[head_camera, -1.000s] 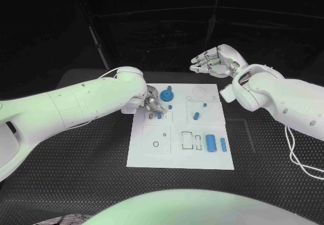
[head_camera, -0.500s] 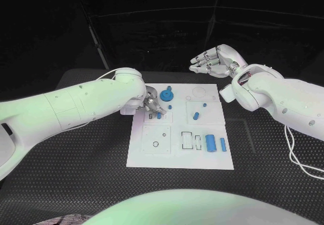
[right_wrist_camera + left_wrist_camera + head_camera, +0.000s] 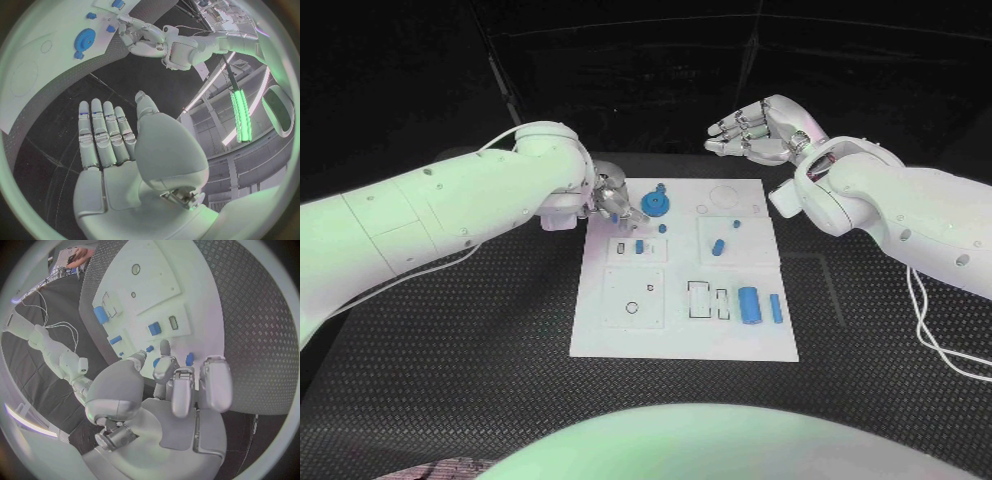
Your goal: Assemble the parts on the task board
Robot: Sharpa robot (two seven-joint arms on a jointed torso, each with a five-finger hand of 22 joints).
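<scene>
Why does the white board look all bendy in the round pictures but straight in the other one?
Fisheye lenses: in the left wrist view the flat white task board curves, in the right wrist view its edge bows round the silver right robot hand; in the head view it stays straight-sided.

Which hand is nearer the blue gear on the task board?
Left. The left hand sits just beside the blue gear over the board's far corner; the right hand is raised beyond the board's far edge.

Task board (image 3: 687, 330) mid-table, parts (image 3: 750, 303) on it
</scene>
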